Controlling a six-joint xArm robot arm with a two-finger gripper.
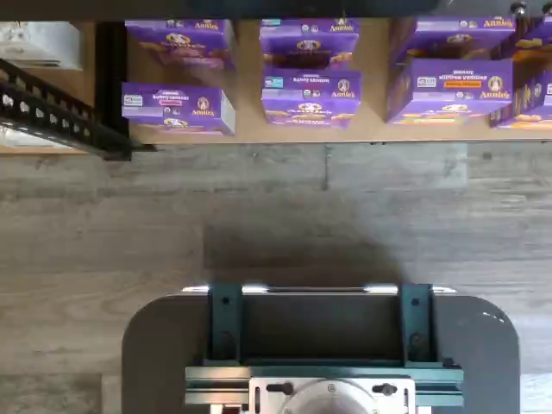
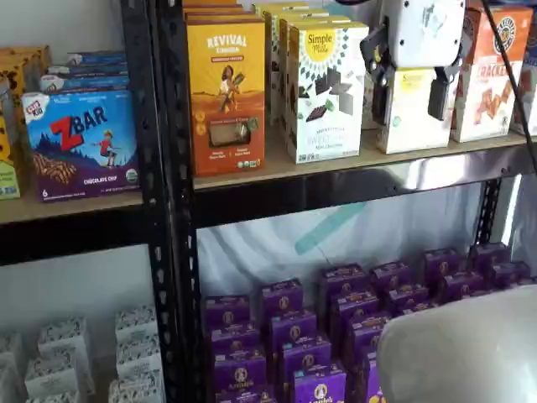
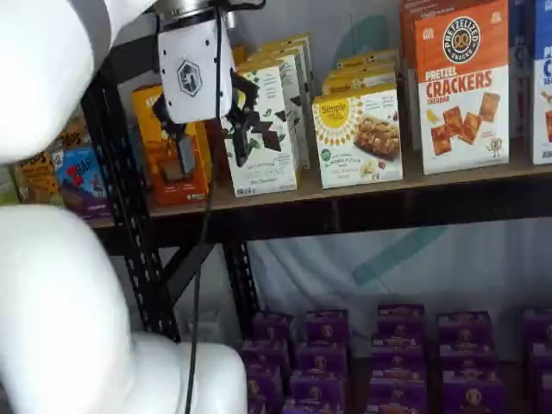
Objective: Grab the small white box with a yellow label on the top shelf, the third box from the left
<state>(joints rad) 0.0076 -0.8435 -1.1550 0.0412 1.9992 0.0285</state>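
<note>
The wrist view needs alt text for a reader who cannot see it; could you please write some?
Looking straight down, purple Annie's boxes stand in rows on a tan shelf board, with grey wood-look flooring in front. A dark mount with teal brackets and a white round plate fills the near edge; the gripper's fingers are not visible.

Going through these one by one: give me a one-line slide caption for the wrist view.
Looking down past the dark mount at purple Annie's boxes on a tan board above grey wood-look flooring.
</note>
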